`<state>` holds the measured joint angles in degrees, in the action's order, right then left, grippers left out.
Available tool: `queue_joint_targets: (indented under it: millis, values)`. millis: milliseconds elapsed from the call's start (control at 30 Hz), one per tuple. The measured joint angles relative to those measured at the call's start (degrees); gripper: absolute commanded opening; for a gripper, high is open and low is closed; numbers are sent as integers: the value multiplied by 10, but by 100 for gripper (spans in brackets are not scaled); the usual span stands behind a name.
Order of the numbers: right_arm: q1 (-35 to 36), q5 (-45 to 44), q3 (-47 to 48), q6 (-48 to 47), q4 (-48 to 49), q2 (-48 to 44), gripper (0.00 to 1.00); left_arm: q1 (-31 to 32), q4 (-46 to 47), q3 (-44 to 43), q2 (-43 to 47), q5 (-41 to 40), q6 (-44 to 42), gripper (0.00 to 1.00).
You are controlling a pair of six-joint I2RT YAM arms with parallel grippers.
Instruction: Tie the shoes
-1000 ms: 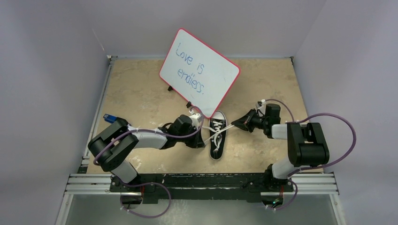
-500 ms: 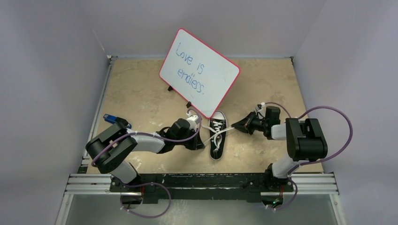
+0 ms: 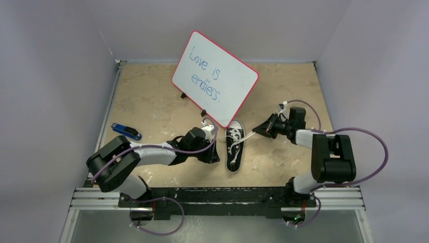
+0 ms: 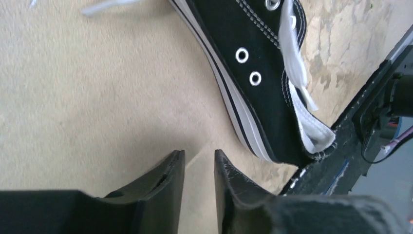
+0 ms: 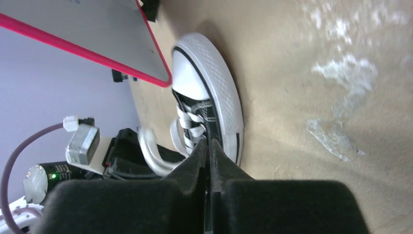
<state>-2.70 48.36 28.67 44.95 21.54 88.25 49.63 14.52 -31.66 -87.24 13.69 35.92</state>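
Note:
The small black sneaker lies in the middle of the table, white toe cap pointing away. My left gripper sits low beside its left flank. In the left wrist view the gripper is slightly open and empty over bare table, with the sneaker up to the right. My right gripper is right of the toe, shut on a white lace stretched from the eyelets. In the right wrist view the gripper is closed tight just in front of the sneaker; laces loop beside it.
A red-framed whiteboard stands tilted just behind the sneaker, its corner over the toe; it also shows in the right wrist view. A small blue-and-black tool lies at the left. The table's rail runs along the near edge.
The lace that ran from the shoe to my left gripper no longer does; the left arm dropped back, uncovering the blue tool. My right gripper barely moved, still holding its lace.

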Motion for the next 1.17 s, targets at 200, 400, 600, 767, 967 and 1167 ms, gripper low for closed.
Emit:
queue_joint_targets:
  millis: [200, 400, 600, 767, 967, 1167]
  values:
    - [-2, -54, 103, -133, -206, -86, 62, 0, -71, 6, 79, -41, -11, 65]
    - [-1, -145, 228, -247, -465, -211, 91, 0, -190, -16, 229, -89, -11, 71]
    - [0, -240, 491, -308, -678, -305, 97, -1, -346, -273, 299, -207, -37, 73]
    - [0, -295, 704, -316, -751, -365, 99, -1, -391, -525, 278, -305, -76, 73]
    - [1, -356, 865, -318, -849, -372, 99, -1, -451, -622, 268, -368, -111, 75]
    - [1, -384, 858, -317, -893, -353, 99, -1, -501, -627, 267, -405, -129, 75]
